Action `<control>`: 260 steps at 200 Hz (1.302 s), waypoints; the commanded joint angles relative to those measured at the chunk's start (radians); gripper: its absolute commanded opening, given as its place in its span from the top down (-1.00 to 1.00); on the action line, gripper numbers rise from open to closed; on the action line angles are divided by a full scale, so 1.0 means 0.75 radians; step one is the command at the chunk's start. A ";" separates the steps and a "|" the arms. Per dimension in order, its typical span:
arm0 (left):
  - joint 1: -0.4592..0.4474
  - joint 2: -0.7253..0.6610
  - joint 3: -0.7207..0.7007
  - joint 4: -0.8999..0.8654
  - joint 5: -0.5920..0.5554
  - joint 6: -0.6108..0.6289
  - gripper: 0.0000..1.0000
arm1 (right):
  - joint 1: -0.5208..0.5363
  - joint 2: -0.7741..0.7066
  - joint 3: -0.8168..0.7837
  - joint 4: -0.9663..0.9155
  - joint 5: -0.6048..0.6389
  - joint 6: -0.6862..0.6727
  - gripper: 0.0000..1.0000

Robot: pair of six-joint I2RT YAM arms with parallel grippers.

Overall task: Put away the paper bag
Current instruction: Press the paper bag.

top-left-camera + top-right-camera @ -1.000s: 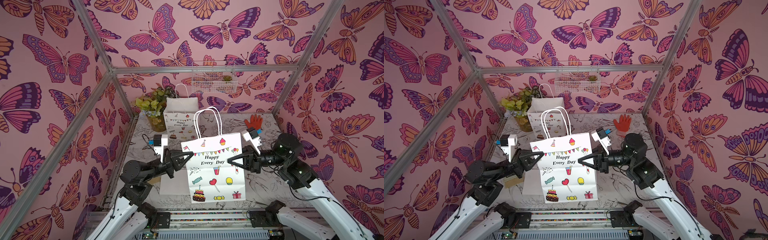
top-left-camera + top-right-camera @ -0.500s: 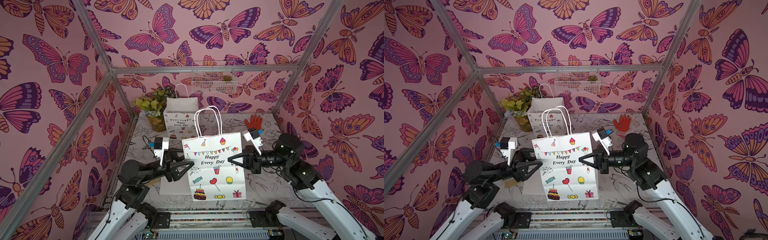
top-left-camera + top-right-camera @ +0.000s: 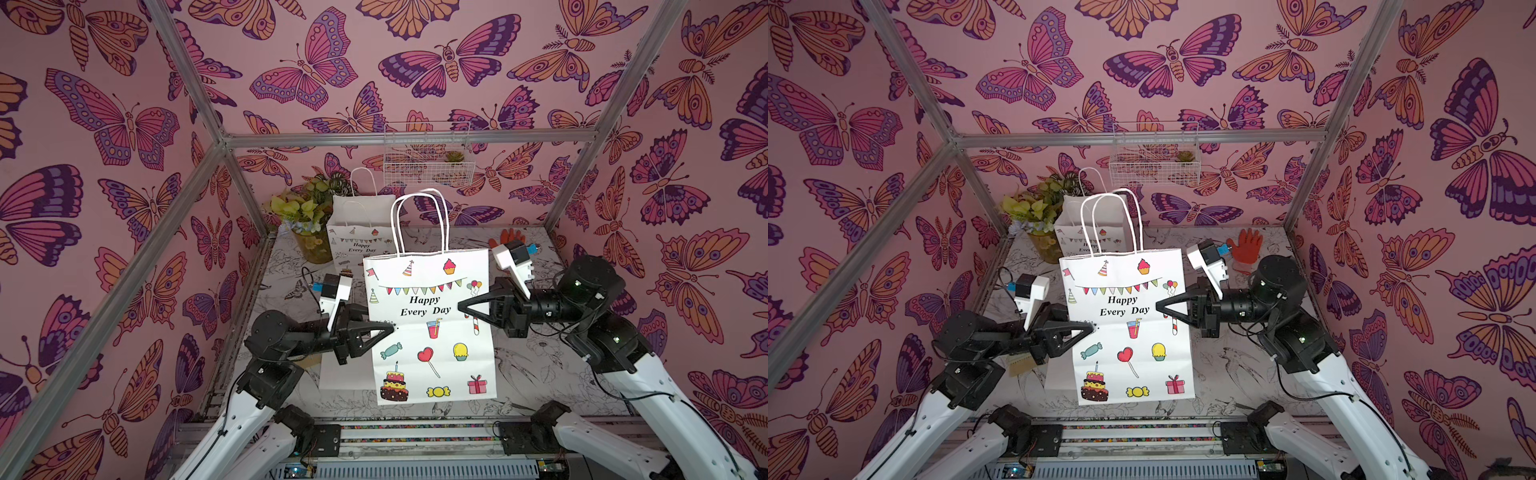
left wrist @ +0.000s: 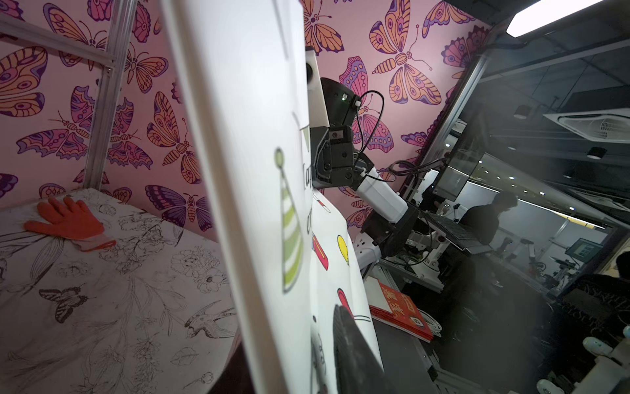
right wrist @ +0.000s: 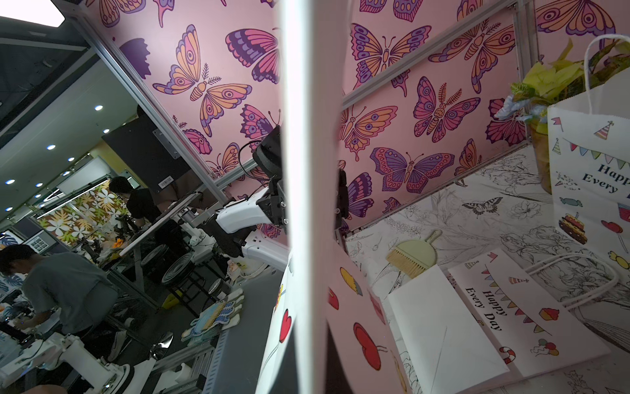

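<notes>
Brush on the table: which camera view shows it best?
The right wrist view: the brush shows in full, handle to bristles. Both top views show only its bristle end poking from under the left arm; the left wrist view misses it.

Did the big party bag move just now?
Yes. The paper bag rose: its handles now reach the upper edge of the standing bag behind it; a second ago they ended below it.

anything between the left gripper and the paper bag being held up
No: the left gripper sits at the paper bag's left edge, one finger over its printed face. Nothing visible stands between them.
</notes>
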 commanded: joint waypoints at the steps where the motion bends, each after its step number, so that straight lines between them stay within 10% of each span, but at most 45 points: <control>1: -0.002 0.005 0.006 0.008 0.065 0.010 0.62 | -0.004 0.001 0.057 0.014 0.009 -0.017 1.00; 29: -0.001 0.007 0.005 0.010 0.057 0.013 1.00 | -0.007 0.002 0.055 -0.014 0.008 -0.024 1.00; 101: -0.002 -0.011 0.000 0.010 -0.008 0.020 1.00 | -0.004 -0.101 -0.078 -0.206 -0.038 -0.083 0.13; 132: -0.001 -0.011 0.002 0.008 -0.029 0.017 1.00 | -0.006 -0.138 -0.131 -0.233 -0.032 -0.078 0.06; 235: -0.002 -0.015 0.005 -0.008 0.002 0.021 1.00 | -0.004 -0.174 -0.097 -0.374 0.095 -0.157 1.00; 260: -0.002 -0.016 0.004 -0.015 0.046 0.023 0.33 | -0.005 -0.177 -0.084 -0.347 0.104 -0.143 1.00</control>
